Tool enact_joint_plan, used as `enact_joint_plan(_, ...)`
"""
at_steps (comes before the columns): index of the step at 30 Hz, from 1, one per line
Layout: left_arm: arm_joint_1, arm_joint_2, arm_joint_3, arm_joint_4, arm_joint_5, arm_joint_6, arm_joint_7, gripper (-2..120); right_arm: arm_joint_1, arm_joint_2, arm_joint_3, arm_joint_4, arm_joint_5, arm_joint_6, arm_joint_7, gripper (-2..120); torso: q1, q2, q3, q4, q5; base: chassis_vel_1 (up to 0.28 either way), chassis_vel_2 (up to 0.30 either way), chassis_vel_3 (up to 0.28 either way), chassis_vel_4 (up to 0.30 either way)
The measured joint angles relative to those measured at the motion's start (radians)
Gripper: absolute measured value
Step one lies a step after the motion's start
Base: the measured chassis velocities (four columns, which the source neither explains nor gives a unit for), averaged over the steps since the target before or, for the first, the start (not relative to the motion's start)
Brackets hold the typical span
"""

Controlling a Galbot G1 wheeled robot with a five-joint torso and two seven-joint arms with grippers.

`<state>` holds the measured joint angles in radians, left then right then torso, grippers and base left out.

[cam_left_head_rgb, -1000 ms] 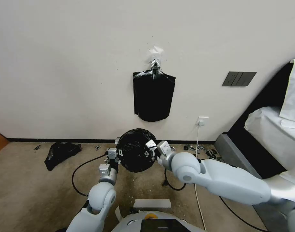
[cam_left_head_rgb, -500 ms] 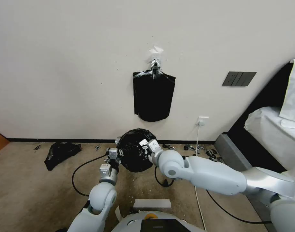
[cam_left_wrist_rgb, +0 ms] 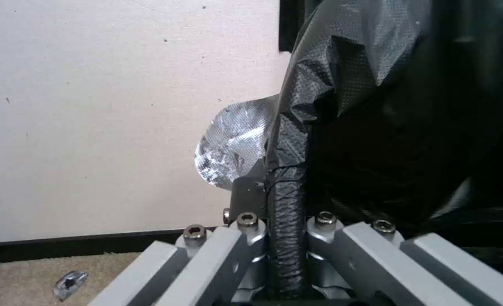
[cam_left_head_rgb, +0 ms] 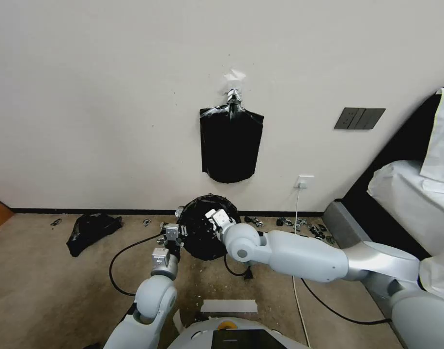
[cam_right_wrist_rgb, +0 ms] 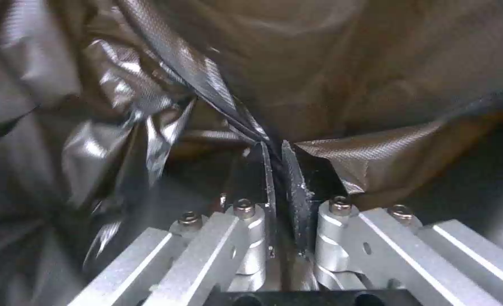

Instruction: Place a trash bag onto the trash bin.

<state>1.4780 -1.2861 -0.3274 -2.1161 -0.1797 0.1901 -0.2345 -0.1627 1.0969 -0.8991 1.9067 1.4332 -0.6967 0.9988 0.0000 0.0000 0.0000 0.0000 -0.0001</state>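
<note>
Bag draped over bin, on floor by wall. Left end effector clamped on bag's left edge, right end effector pinching film at mouth, likely to push it down into bin.

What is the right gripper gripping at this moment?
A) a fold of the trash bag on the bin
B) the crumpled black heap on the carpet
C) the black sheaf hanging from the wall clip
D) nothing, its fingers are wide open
A: in the right wrist view the right gripper has its fingers pressed together on a fold of the trash bag, and the head view places it at the bag-covered bin by the wall.
</note>
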Motion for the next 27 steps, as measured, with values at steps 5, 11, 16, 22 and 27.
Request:
enact_joint_plan(5,0.008,0.001,-0.003,-0.005,0.003,-0.001,0.003,1,0.016,0.038,-0.029,-0.074,0.009,0.0,0.006,8,0.0,0.0,0.0,0.0001,0.0,0.0,0.0,0.0,0.0)
enact_joint_plan(11,0.01,0.004,-0.006,-0.01,0.003,-0.003,0.004,1,0.017,0.047,-0.043,-0.127,0.007,0.0,0.006,10,0.0,0.0,0.0,-0.0001,0.0,0.0,0.0,0.0,0.0)
enact_joint_plan(16,0.012,0.005,-0.006,-0.012,0.003,-0.003,0.005,1,0.01,0.066,-0.049,-0.172,0.0,0.0,0.004,10,0.0,0.0,0.0,0.0,0.0001,0.0,0.0,0.0,0.0)
enact_joint_plan(22,0.012,0.006,-0.006,-0.013,0.003,-0.003,0.006,1,0.009,0.082,-0.056,-0.204,-0.003,0.0,-0.001,10,0.0,0.0,0.0,0.0,0.0,0.0,0.0,0.0,0.0)
enact_joint_plan(27,0.009,0.008,-0.005,-0.013,0.002,-0.003,0.007,1,0.01,0.11,-0.067,-0.243,-0.006,0.0,-0.008,10,0.0,0.0,0.0,0.0,0.0001,0.0,0.0,0.0,0.0)
